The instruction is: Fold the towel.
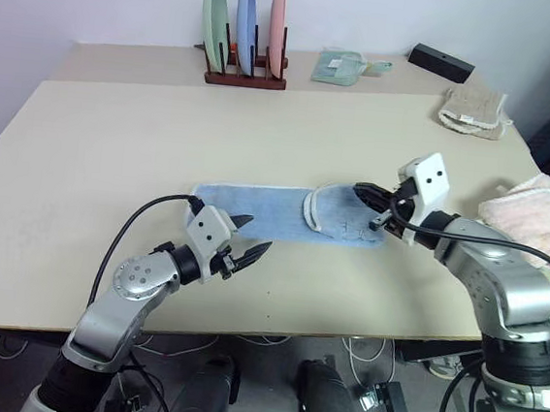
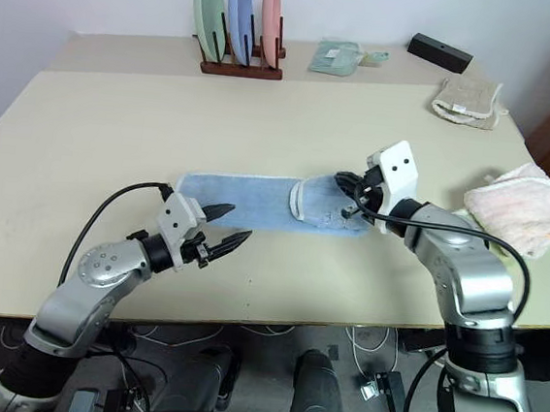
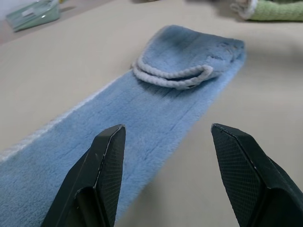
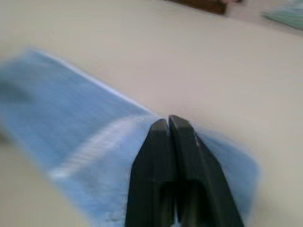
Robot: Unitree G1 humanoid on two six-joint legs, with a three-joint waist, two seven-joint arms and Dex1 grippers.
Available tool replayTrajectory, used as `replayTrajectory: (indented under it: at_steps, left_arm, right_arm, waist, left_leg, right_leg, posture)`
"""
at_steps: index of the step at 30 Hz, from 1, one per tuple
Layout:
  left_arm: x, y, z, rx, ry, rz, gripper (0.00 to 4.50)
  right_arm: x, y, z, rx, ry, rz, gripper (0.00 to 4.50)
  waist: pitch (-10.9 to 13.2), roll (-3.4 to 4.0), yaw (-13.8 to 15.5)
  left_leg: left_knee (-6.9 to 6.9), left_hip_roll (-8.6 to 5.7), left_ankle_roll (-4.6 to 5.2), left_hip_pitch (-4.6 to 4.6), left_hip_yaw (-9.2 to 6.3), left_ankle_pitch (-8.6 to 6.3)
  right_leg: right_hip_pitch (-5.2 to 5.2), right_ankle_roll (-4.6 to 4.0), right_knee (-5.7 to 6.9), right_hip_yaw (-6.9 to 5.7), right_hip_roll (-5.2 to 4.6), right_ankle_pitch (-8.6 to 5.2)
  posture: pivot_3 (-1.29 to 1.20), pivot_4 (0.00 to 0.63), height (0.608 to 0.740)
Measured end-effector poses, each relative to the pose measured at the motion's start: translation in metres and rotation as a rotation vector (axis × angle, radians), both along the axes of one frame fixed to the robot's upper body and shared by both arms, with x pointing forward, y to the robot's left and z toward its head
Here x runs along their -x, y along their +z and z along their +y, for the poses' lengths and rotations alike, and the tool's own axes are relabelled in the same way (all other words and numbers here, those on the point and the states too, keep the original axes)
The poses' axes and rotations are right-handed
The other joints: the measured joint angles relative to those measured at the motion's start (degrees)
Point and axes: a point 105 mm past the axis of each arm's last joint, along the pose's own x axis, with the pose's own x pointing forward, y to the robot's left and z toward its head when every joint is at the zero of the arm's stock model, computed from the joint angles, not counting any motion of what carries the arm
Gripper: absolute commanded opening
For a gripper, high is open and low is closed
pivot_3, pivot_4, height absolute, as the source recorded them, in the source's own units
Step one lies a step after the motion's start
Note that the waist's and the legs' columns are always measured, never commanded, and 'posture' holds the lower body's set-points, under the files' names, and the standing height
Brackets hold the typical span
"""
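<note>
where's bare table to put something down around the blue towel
Widest bare stretch: between the towel and the plate rack. Also bare: the table's left side. Crowded along the towel's near side, where the left gripper and right gripper work, and right edge by the cream-pink towel.

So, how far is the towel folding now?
Done: the towel lies as a long strip, its right end turned back over itself. In hand: the shut right gripper is over that folded end; whether it pinches cloth, I cannot tell. The left gripper is open, holding nothing. Left: folding the long remaining part.
</note>
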Motion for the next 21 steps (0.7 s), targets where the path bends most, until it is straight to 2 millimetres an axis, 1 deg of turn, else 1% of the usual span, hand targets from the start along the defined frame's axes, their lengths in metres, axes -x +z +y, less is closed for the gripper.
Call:
replayTrajectory:
  at_steps: [3,6,8,10,14,15,17,19,21]
  left_arm:
    - [-0.001,0.000,0.000,0.010,0.012,0.000,2.94]
    - [-0.001,-0.002,0.001,0.013,0.027,0.007,2.94]
    - [-0.001,-0.005,0.003,0.017,0.046,0.024,2.94]
    - [-0.001,-0.006,0.005,0.023,0.066,0.028,2.94]
    - [0.005,-0.009,0.012,0.038,0.117,0.049,2.94]
    - [0.006,-0.010,0.015,0.047,0.137,0.059,2.94]
    - [0.008,-0.009,0.023,0.090,0.187,0.084,2.94]
    - [0.011,-0.009,0.032,0.156,0.246,0.127,2.94]
    - [0.017,-0.010,0.039,0.230,0.297,0.188,3.47]
  right_arm:
    - [-0.007,-0.030,0.006,0.078,0.003,0.034,0.02]
    - [-0.010,-0.052,0.014,0.119,0.021,0.056,0.02]
    - [-0.009,-0.055,0.019,0.158,0.044,0.029,0.02]
    - [-0.008,-0.057,0.019,0.184,0.049,0.011,0.02]
    - [-0.009,-0.052,0.017,0.156,0.044,0.003,0.02]
    - [-0.009,-0.050,0.017,0.142,0.051,0.002,0.26]
    - [-0.006,-0.042,0.019,0.123,0.091,-0.024,0.87]
    - [0.000,-0.022,0.026,0.125,0.169,-0.094,1.79]
    - [0.007,0.001,0.033,0.160,0.254,-0.182,2.85]
  waist:
    - [0.0,0.00,0.0]
    - [0.0,0.00,0.0]
    - [0.0,-0.03,-0.1]
    - [-0.1,-0.06,-0.2]
    - [-0.1,-0.06,-0.1]
    - [-0.1,-0.05,-0.1]
    - [0.0,-0.04,-0.1]
    - [0.0,-0.02,-0.1]
    - [0.0,-0.03,-0.1]
  left_leg:
    - [0.00,-0.01,0.00,0.00,0.01,0.00]
    - [0.00,-0.01,-0.01,0.00,0.00,0.00]
    - [-0.02,-0.01,-0.01,0.03,0.00,0.00]
    - [-0.02,0.00,-0.01,0.05,-0.01,0.00]
    - [-0.02,0.00,-0.01,0.05,-0.01,0.00]
    - [-0.02,0.00,-0.01,0.03,-0.01,0.00]
    - [-0.02,0.00,-0.01,0.02,-0.01,0.00]
    - [-0.03,0.01,-0.01,0.02,-0.01,-0.01]
    - [-0.01,0.02,-0.01,0.02,-0.02,-0.01]
  right_leg:
    - [-0.01,0.00,-0.01,0.01,0.00,0.00]
    - [-0.01,0.00,0.01,0.02,0.00,0.00]
    - [0.00,0.00,0.01,0.02,0.00,0.00]
    - [0.01,0.00,0.02,0.02,0.01,0.00]
    - [0.01,0.00,0.01,0.03,0.01,0.00]
    - [0.01,0.00,0.01,0.03,0.01,0.00]
    - [0.00,0.00,0.00,0.03,0.01,0.00]
    - [0.00,0.01,0.00,0.04,0.01,-0.01]
    - [0.00,0.02,0.00,0.03,0.01,-0.01]
  posture:
    - [0.00,0.150,0.738]
    - [0.00,0.150,0.738]
    - [0.00,0.150,0.738]
    - [0.00,0.150,0.738]
    - [0.00,0.150,0.738]
    - [0.00,0.150,0.738]
    - [0.00,0.150,0.738]
    - [0.00,0.150,0.738]
    - [0.00,0.150,0.738]
